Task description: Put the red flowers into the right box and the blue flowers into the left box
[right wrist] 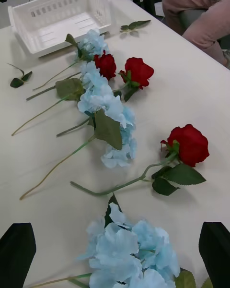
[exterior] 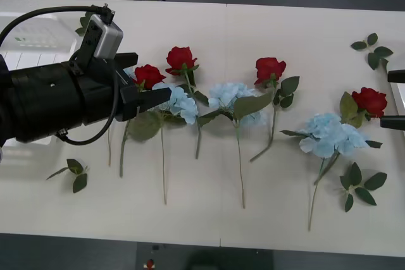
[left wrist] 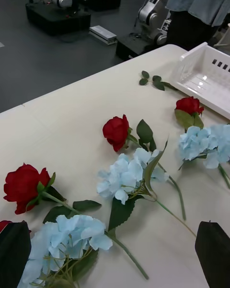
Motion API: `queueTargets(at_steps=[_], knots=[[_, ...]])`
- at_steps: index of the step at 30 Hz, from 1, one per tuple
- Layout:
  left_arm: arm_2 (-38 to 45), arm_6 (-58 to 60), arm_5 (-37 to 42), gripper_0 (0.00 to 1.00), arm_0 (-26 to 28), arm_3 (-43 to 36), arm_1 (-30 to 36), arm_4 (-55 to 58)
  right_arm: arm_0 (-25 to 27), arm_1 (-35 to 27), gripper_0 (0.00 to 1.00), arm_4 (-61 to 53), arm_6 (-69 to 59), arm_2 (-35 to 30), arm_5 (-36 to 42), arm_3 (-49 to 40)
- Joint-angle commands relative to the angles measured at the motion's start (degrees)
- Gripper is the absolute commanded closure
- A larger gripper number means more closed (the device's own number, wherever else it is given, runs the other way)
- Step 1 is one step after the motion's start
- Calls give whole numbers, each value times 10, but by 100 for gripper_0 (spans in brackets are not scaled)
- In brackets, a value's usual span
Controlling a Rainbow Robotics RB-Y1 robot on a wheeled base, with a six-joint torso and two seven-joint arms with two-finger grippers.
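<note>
Roses and blue flowers lie in a loose row across the white counter, stems pointing toward the robot. Four roses show in the front view: two close together near the left arm, one past the middle, one far right. Blue clusters lie among them: one just under the left pair, one in the middle, and the big one at right, beside the far-right rose. Loose leaf sprigs are scattered near the counter's corners.

The left box, a slotted white bin, stands on the counter's left end; what shows of its inside holds no flowers. The right box is a white slotted bin at the other end; its visible part also holds no flowers. No readable writing shows on either box.

The left claw hangs over the left pair of roses, jaws spread apart and holding nothing; its black fingers frame the flowers in the left wrist view. The right claw is at the counter's right edge, over the big blue cluster, fingers wide apart and empty.

Beyond the counter is a dark grey floor with other machines standing on it, and a seated person in pink trousers at the far side.
</note>
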Motion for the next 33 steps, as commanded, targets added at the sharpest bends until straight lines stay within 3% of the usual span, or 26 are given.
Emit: queueTargets(at_steps=[1,29,31,33], knots=[[7,24,-7,0,10,-16,4,1,-6,-9,0,-2,9,1,-3,-8],[-3,25,-14,0,25,-19,-11,3,-6,-9,0,-2,9,1,-3,-8],[15,40,-30,0,30,-27,-5,7,-6,-9,0,-2,9,1,-3,-8],[42,69,2,0,32,-31,8,10,10,0,0,2,9,3,2,3]])
